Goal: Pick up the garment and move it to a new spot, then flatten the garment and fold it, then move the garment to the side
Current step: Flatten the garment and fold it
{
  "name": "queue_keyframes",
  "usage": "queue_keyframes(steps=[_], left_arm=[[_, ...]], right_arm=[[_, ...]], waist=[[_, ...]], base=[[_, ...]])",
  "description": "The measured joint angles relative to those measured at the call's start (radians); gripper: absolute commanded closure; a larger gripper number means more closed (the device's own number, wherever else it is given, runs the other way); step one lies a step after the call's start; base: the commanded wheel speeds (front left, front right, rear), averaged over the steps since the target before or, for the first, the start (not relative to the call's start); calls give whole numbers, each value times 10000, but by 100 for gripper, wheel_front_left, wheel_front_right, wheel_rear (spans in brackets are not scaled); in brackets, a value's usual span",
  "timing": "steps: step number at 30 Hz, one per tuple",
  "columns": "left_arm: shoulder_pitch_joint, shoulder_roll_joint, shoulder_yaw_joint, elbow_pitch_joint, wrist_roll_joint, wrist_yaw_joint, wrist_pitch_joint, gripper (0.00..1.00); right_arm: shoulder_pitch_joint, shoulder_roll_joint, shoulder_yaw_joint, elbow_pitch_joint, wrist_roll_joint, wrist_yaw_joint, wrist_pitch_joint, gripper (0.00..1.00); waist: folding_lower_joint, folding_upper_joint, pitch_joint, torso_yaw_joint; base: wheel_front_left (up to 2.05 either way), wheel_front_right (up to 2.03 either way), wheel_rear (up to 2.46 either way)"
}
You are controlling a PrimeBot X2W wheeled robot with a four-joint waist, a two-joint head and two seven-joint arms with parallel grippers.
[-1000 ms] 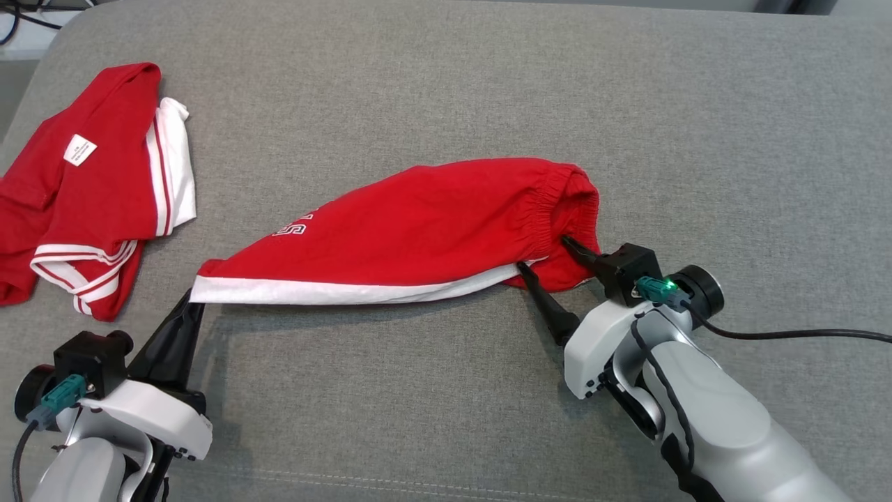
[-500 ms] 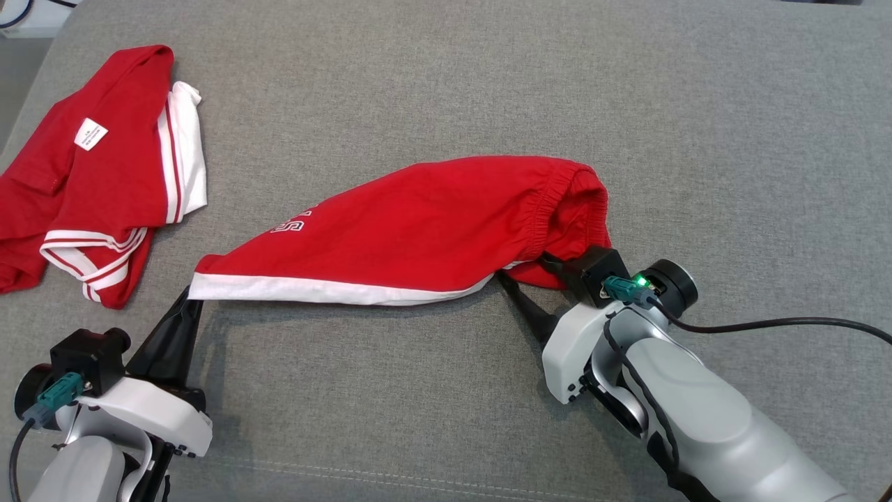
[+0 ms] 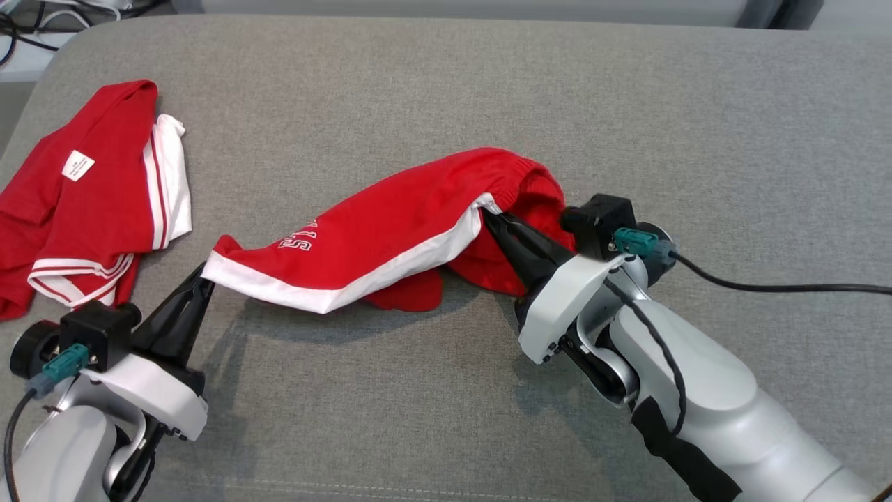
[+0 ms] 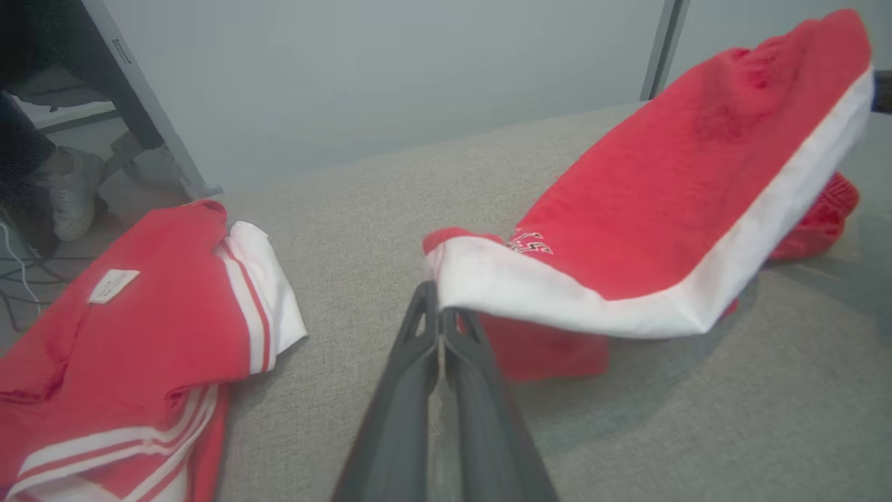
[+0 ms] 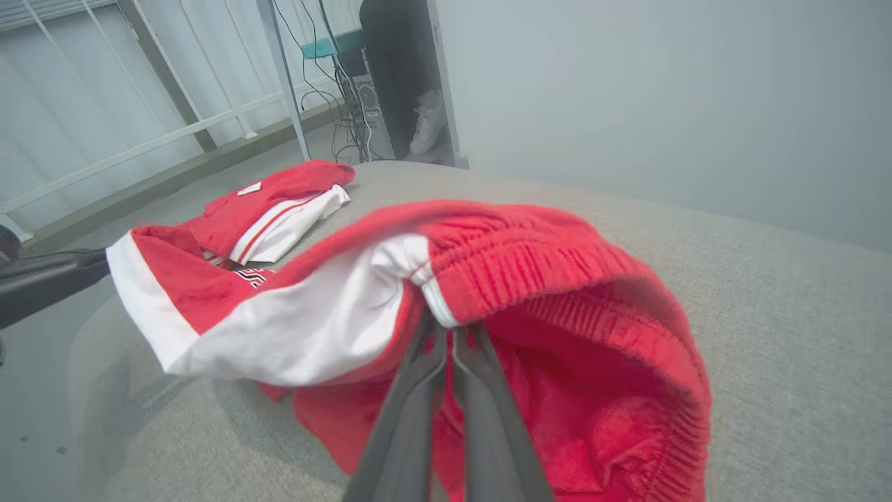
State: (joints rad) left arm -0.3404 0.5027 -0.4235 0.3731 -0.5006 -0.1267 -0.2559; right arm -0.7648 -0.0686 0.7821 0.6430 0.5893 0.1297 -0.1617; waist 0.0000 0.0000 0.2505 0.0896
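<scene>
Clamped shut, my right claw (image 3: 490, 218) has hold of the red shorts (image 3: 390, 223), pinching them where the white side stripe meets the elastic waistband. My left claw (image 3: 206, 270) is closed too, gripping the white hem at a corner of the leg. Between the two claws the shorts hang stretched over the middle of the grey cushion (image 3: 627, 104), raised off it. One red fold sags toward the cushion, and I cannot tell whether it touches. White lettering shows on the leg. A red jersey with white stripes (image 3: 90, 188) lies crumpled at the cushion's far left corner, white tag up.
</scene>
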Motion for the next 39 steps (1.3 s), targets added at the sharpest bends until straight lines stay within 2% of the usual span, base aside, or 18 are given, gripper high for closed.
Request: queue_keyframes(steps=[8, 13, 16, 19, 24, 29, 32, 36, 39], left_arm=[[-2127, 1373, -1806, 652, -940, -4, 63, 100], [-4503, 2445, -3196, 876, -1768, -42, 504, 100], [-5213, 2654, -3511, 1039, -1881, -44, 500, 100], [-6075, 2740, -3917, 1373, -2552, -44, 364, 100], [-6073, 2940, -4815, 1338, -3214, -44, 144, 100], [-4638, 3273, -5825, 1083, -4452, -42, 98, 100], [-3746, 3486, -6546, 512, -5419, -42, 604, 100], [-3427, 4174, -7183, -1003, -6683, -42, 1427, 100], [-3434, 5020, -7565, -2441, -7300, -42, 2155, 100]], right_arm=[[-844, -224, -462, -631, 1440, 0, 499, 100], [-2417, -370, -1450, -31, 1524, -2, 520, 100], [-2887, -341, -1582, 209, 1557, -2, 736, 100], [-3542, -247, -1607, 491, 1749, 0, 1030, 100], [-3722, -368, -1476, 253, 2176, 0, 1684, 100], [-2698, -874, -508, -665, 2899, -2, 3388, 100], [-1647, -1323, -123, -1348, 3513, -2, 4579, 100], [-624, -1634, 48, -2543, 4247, -2, 5937, 100], [18, -1772, -56, -3478, 4520, -2, 6784, 100]], waist=[[0, 0, -401, -485], [0, 0, -606, -803], [0, 0, -660, -863], [0, 0, -688, -912], [0, 0, -705, -896], [0, 0, -758, -926], [0, 0, -807, -951], [0, 0, -919, -986], [0, 1, -1033, -1019]], base=[[0, 0, 0], [0, 0, 0], [0, 0, 0], [0, 0, 0], [0, 0, 0], [0, 0, 0], [0, 0, 0], [0, 0, 0], [0, 0, 0]])
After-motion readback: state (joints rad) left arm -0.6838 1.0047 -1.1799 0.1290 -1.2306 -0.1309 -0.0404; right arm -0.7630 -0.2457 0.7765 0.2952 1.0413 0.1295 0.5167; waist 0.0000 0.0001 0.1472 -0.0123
